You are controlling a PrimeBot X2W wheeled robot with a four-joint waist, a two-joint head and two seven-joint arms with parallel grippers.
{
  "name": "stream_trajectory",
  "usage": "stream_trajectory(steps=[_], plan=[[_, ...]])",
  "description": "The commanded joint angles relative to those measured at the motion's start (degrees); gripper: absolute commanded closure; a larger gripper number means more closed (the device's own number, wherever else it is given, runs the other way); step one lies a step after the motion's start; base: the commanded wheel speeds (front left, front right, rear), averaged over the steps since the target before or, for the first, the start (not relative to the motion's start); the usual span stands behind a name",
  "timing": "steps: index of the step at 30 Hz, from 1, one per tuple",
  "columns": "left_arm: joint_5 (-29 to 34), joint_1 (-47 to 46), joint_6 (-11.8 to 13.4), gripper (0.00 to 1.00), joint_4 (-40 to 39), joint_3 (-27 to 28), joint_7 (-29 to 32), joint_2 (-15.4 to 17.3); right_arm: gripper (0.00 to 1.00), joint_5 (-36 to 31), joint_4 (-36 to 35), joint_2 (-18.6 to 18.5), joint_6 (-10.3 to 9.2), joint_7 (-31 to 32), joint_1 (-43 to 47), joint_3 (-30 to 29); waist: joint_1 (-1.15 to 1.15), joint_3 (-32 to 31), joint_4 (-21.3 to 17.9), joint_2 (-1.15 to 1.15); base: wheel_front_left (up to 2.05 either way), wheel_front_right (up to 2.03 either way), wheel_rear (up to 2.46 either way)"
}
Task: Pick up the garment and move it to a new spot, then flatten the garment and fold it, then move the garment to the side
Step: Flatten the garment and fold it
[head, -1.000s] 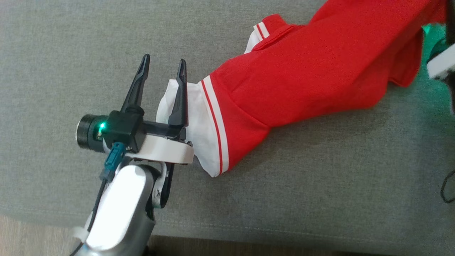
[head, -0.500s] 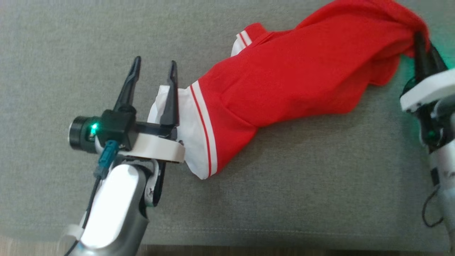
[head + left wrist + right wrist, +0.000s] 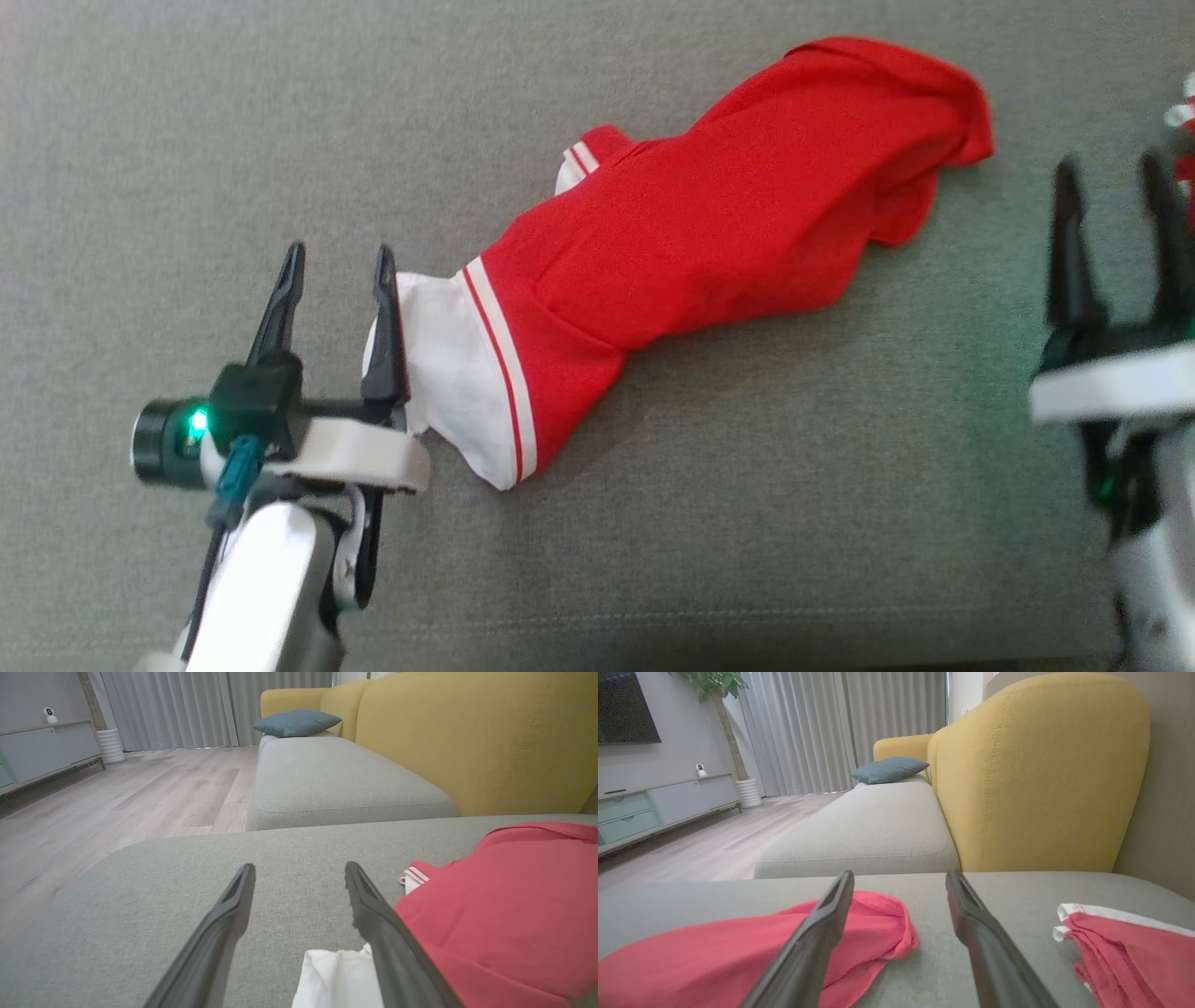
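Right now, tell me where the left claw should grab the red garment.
Probably the white end of the red garment, approached from the robot's left. It lies low with a free edge beside the open left claw, while the far red end is bunched.

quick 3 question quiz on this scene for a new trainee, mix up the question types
1. True or false: the right gripper is clamped on the red garment.
2. The garment's white end lies nearest: A) the left gripper B) the right gripper.
3. Fill in: the garment rests on a ___ cushion.
Key: 1 false, its jaws stand open, apart from the cloth. 2 A. 3 grey.
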Motion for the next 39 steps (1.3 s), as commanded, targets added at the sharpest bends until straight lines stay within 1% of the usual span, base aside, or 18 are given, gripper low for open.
stream_trajectory(steps=[1,7,10,13,17,28,33,34,39], plan=[[-0.3,-0.4,0.4,0.00,-1.8,2.2,-0.7,1.5,0.00,-0.7,-2.7,0.3,0.37,-0.2,1.5,0.6,0.00,-1.1,-0.7,0.00,0.00,0.00,0.00],[-1.0,2.5,1.3,0.00,-2.1,3.0,-0.2,2.5,0.00,-4.0,-12.4,6.0,0.37,3.0,10.8,-1.4,0.00,-3.5,-1.7,0.00,0.00,0.00,0.00],[-1.3,3.6,1.6,0.00,-2.3,3.2,0.1,2.8,0.00,-5.0,-15.6,8.1,0.37,4.6,13.6,-1.9,0.00,-4.2,-2.0,0.00,0.00,0.00,0.00],[-1.5,4.3,1.9,0.00,-2.4,3.4,0.4,3.0,0.00,-5.4,-17.8,9.4,0.37,5.6,15.2,-2.2,0.00,-4.5,-2.1,0.00,0.00,0.00,0.00],[-1.8,4.8,2.3,0.00,-2.4,3.5,0.6,3.2,0.00,-5.5,-19.8,10.2,0.37,6.7,16.1,-2.7,0.00,-4.5,-2.2,0.00,0.00,0.00,0.00],[-2.4,4.5,2.1,0.00,-1.4,2.8,1.5,3.3,0.00,-5.4,-20.9,10.7,0.37,7.6,16.3,-2.9,0.00,-4.1,-2.4,0.00,0.00,0.00,0.00],[-3.6,4.5,0.4,0.00,-0.5,1.5,3.1,3.1,0.00,-5.3,-20.9,10.7,0.37,7.8,16.3,-2.9,0.00,-3.9,-2.4,0.00,0.00,0.00,0.00],[-3.6,4.5,0.4,0.00,-0.5,1.5,3.1,3.1,0.00,-5.3,-20.9,10.7,0.37,7.8,16.3,-2.9,0.00,-3.9,-2.4,0.00,0.00,0.00,0.00],[-5.2,4.5,-1.6,0.00,1.6,-0.4,6.3,2.6,0.00,-5.2,-20.8,10.8,0.37,8.0,16.0,-2.5,0.00,-3.6,-2.5,0.00,0.00,0.00,0.00]])
